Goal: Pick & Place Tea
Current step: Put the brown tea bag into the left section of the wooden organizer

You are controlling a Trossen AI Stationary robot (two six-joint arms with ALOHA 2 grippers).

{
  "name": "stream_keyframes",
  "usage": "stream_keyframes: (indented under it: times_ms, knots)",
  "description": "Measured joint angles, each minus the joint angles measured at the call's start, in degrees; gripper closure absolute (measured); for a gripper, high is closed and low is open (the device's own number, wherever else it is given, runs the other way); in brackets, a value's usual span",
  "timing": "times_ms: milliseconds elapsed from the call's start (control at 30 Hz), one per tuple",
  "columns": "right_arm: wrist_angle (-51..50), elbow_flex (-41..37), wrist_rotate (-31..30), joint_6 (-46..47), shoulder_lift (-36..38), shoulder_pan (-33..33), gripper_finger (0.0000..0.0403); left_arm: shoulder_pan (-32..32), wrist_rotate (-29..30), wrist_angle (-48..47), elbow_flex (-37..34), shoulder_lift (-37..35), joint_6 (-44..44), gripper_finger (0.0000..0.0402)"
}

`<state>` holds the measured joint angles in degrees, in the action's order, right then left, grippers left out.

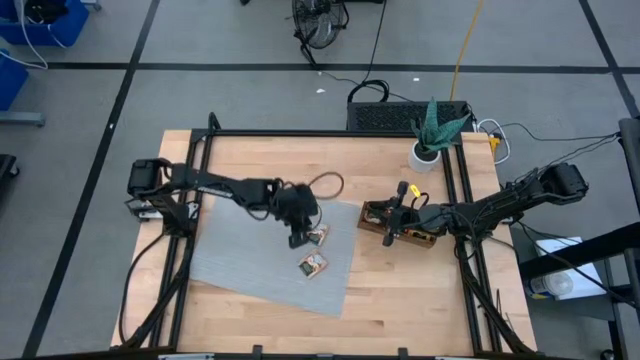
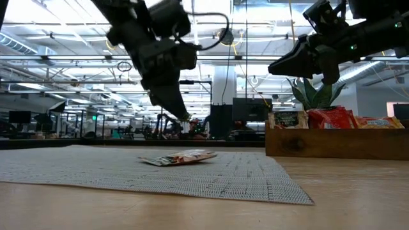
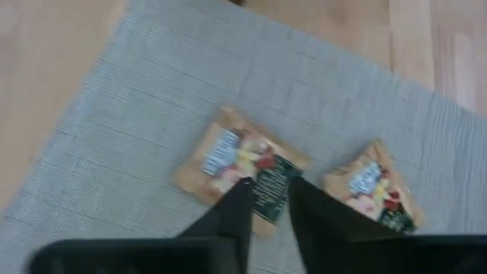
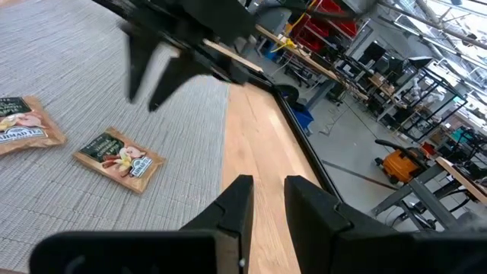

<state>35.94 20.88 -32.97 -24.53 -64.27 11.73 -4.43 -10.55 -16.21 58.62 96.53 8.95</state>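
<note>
Two tea sachets [image 1: 313, 264] lie flat on the grey mat [image 1: 240, 262] — the left gripper [image 1: 296, 238] hovers just above one, fingers slightly parted, holding nothing. It should lift straight up — no dragging.

Two tea sachets [image 3: 242, 165] are yellow-orange with dark green corners and red-white print, the mat [image 1: 240, 255] is ribbed grey, the table [image 1: 400, 290] light wood, and the tray [image 2: 332, 142] brown.

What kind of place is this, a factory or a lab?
Most likely a big open robotics lab or workshop. Behind the wooden table the low view shows a long hall with ceiling light strips and rows of workbenches; the right wrist view shows an orange machine.
</note>
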Motion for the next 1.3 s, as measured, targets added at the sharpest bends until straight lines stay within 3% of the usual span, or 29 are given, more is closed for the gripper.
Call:
stream_keyframes:
  times_ms: [133, 233, 367, 467, 767, 967, 1300]
  knots:
    - [0.2, 0.0, 0.0, -0.1, 0.0, 0.0, 0.0339, 5.2, 5.4, -6.2, 5.0, 0.0, 3.5, 0.0236]
    - [0.5, 0.0, 0.0, -0.2, 0.0, 0.0, 0.0339, 8.8, 13.1, -11.7, 10.4, 1.0, 6.8, 0.0182]
    - [0.8, 0.0, 0.0, -0.2, 0.0, 0.0, 0.0339, 9.4, 19.4, -24.0, 18.4, 5.7, 18.7, 0.0145]
    - [0.9, 0.0, 0.0, -0.1, 0.0, 0.0, 0.0339, 8.3, 20.2, -26.0, 22.4, 10.4, 25.1, 0.0142]
    - [0.6, 0.0, 0.0, 2.4, 0.0, 0.0, 0.0339, 6.7, 19.2, -27.5, 27.4, 21.3, 30.2, 0.018]
    - [-0.7, 0.0, 0.0, 4.3, 0.0, 0.0, 0.0339, 6.7, 18.0, -27.2, 27.4, 23.2, 32.4, 0.0195]
    - [-1.5, 0.0, 0.0, 4.3, 0.0, 0.0, 0.0339, 6.6, 19.2, -25.9, 25.9, 24.1, 32.2, 0.0186]
